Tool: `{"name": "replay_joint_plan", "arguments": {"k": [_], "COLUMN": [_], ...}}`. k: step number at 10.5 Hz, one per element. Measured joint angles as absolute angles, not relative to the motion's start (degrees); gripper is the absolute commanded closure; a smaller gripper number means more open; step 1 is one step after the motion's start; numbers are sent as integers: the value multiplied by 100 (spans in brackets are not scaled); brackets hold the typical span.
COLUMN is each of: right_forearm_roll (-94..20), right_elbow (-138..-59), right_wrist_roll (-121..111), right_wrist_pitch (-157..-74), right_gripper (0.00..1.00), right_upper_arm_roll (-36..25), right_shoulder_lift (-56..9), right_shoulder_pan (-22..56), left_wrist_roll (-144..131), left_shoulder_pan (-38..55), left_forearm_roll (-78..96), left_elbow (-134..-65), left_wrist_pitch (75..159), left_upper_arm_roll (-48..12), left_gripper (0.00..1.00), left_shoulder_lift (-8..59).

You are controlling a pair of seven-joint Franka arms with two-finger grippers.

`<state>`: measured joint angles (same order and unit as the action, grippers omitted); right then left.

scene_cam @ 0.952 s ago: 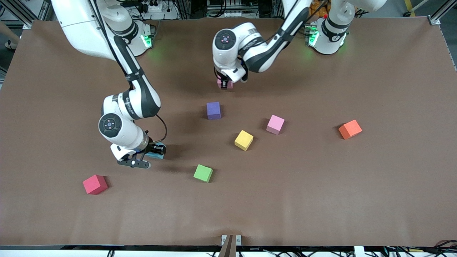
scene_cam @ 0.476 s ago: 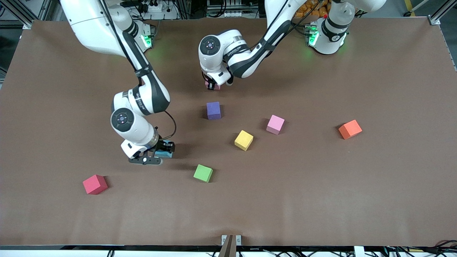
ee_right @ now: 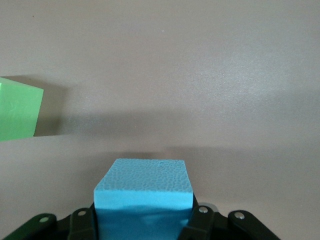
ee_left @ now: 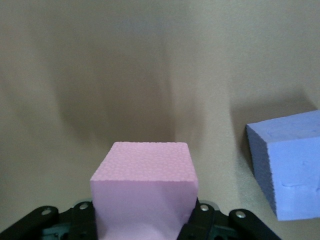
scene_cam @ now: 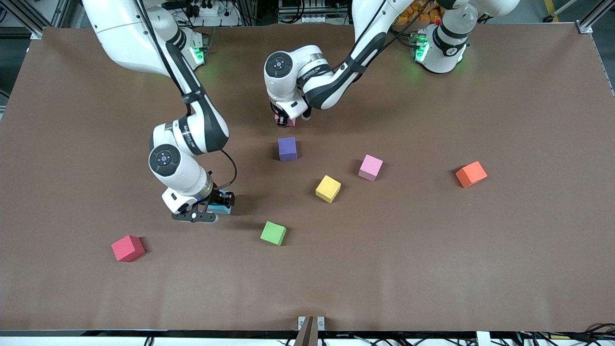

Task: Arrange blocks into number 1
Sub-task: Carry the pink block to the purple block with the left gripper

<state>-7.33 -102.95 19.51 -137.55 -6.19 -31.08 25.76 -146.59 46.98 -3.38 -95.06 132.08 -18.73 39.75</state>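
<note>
left gripper (scene_cam: pixel 285 119): clamped on a pink block (ee_left: pixel 144 192), which sits right between the fingers (ee_left: pixel 205 220) with its top poking out past them. It's down low over the brown table (scene_cam: pixel 480 264), up toward the robots' bases.
purple block (scene_cam: pixel 287 148): on the table just beside that held pink block, a bit nearer the front camera. Not touching it; the left wrist view shows bare table between them.
right gripper (scene_cam: pixel 211 207): closed around the light blue block (ee_right: pixel 144 197), same deal, block wedged between the two fingers. It's held up off the table.
green block (scene_cam: pixel 273 233): near the right gripper, apart from the light blue one.
second pink block (scene_cam: pixel 370 167): loose mid-table.
yellow block (scene_cam: pixel 328 188): beside it, slightly nearer the camera.
red cube (scene_cam: pixel 128 248): toward the right arm's end.
orange cube (scene_cam: pixel 471 173): toward the left arm's end, well apart from everything.
</note>
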Motion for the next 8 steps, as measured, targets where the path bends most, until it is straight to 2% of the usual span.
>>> {"name": "replay_joint_plan", "arguments": {"k": [8], "right_forearm_roll": [-756], "right_elbow": [-10295], "right_wrist_roll": [1952], "right_wrist_pitch": [-13769], "right_gripper": [54], "right_upper_arm_roll": [-674], "right_shoulder_lift": [-3104], "right_shoulder_pan": [2611], "left_wrist_roll": [-14611], "left_shoulder_pan": [4701], "left_forearm_roll": [-537], "left_elbow": [-9192], "left_wrist_pitch": [13208], "left_upper_arm_roll": [-1543], "left_gripper": [100], "left_shoulder_lift": [4107]}}
